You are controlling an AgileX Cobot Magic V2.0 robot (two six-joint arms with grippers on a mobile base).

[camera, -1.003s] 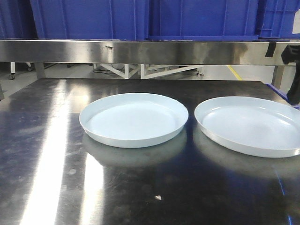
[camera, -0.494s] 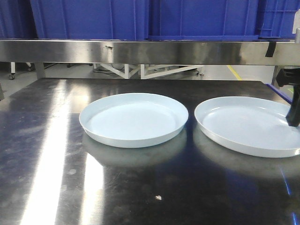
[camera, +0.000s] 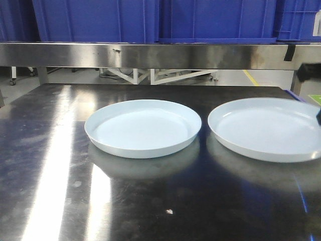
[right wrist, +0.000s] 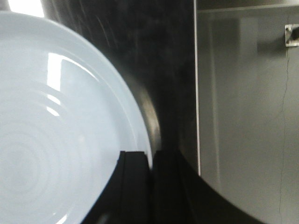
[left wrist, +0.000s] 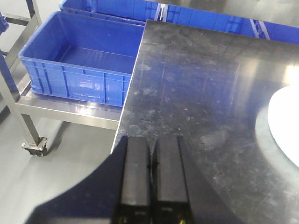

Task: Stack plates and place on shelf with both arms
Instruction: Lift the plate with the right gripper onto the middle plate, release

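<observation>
Two pale bluish-white plates lie side by side on the dark steel table. The left plate [camera: 143,128] sits flat near the middle. The right plate [camera: 266,129] is tipped, with its right side raised off the table. My right gripper [right wrist: 150,156] is shut on that plate's [right wrist: 56,140] right rim, one finger over the inside and one outside; in the front view only a dark bit of it [camera: 319,116] shows. My left gripper [left wrist: 153,147] is shut and empty over the table's left corner, well away from a plate's edge [left wrist: 285,126]. The steel shelf [camera: 150,54] runs across behind the plates.
Blue crates [camera: 215,20] stand on the shelf. Beside the table's left edge [left wrist: 131,93] a blue crate [left wrist: 79,60] rests on a wheeled steel cart. The table's right edge [right wrist: 196,93] runs close to my right gripper, with grey floor beyond.
My right gripper came down at the right plate's right rim and shut on it. That side of the plate has risen. The left plate has not moved.
</observation>
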